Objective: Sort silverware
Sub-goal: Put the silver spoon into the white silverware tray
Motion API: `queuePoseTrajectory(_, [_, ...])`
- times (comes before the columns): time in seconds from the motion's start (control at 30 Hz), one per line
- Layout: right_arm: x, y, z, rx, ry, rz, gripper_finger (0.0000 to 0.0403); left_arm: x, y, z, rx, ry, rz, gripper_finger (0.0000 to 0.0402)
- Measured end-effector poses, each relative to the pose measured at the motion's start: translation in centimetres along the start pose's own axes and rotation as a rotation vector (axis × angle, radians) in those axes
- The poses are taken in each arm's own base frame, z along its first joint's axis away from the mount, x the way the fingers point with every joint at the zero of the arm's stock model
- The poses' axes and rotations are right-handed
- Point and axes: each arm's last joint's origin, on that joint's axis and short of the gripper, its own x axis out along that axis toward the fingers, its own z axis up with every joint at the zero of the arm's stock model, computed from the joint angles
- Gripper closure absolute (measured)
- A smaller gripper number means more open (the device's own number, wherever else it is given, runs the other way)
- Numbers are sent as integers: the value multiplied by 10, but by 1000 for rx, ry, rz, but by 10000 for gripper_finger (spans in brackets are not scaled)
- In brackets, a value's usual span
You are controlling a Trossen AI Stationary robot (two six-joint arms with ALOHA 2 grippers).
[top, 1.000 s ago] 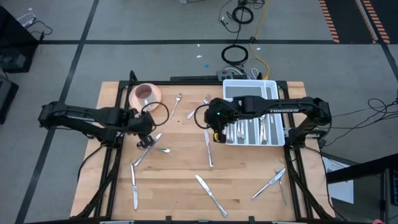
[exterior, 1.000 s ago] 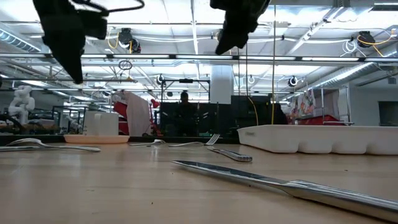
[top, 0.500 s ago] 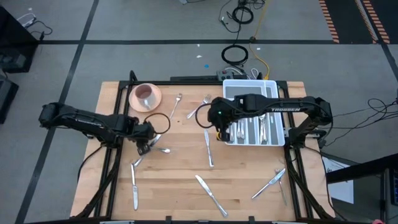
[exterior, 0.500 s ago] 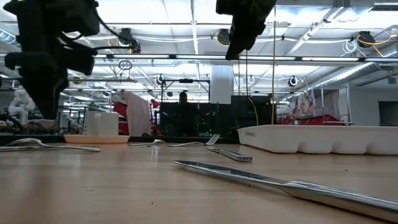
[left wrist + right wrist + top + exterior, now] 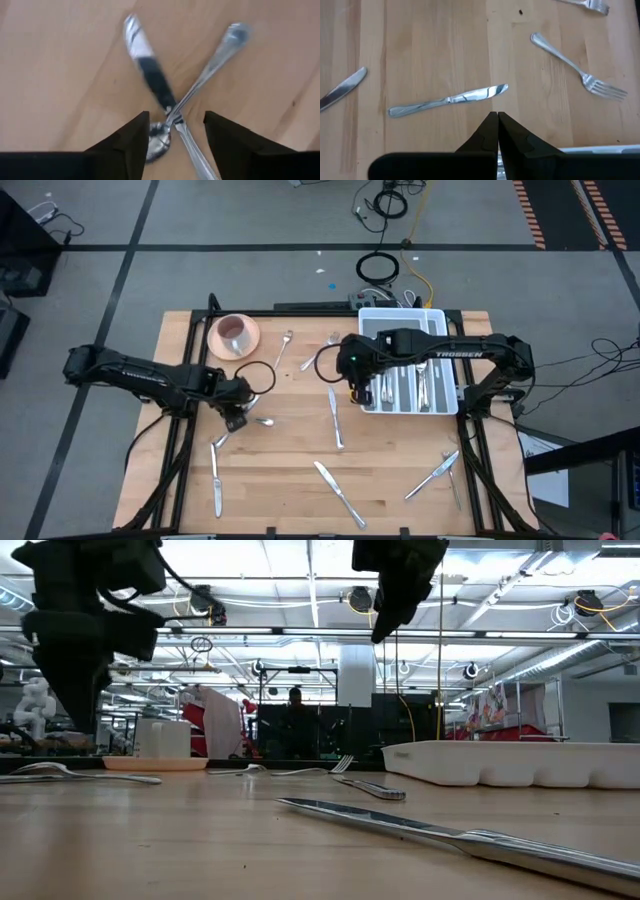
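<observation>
I count one white tray (image 5: 400, 313), one mug on a pink plate (image 5: 235, 332) and roughly ten loose silverware pieces (image 5: 335, 420) — those inside the tray I can't count. Below my left wrist — one knife (image 5: 150, 75), one spoon (image 5: 210, 70).

We see even, bright light from ceiling strips in the low view, the arms mere dark shapes against them. The near knife (image 5: 470, 838) is sharp. In the left wrist view the crossed knife (image 5: 150, 75) and spoon (image 5: 200, 90) blur; glare glints on both
</observation>
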Motion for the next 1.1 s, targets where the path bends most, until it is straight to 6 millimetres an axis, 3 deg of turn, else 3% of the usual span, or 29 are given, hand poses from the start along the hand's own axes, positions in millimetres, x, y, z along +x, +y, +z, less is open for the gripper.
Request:
queuePoseTrajectory(0.3, [0,0,-1,-5,13,2,403,19,2,1,-614,58,191,187])
queuePoseTrajectory(0.4, [0,0,-1,-3,14,2,403,25,0,3,-702,60,211,187])
queuePoseTrajectory(0.9, [0,0,-3,-35,28,7,403,39,-31,-1,-115,81,111,187])
queuePoseTrajectory(1.1, [0,0,-3,-30,28,6,403,44,-39,5,-34,24,70,187])
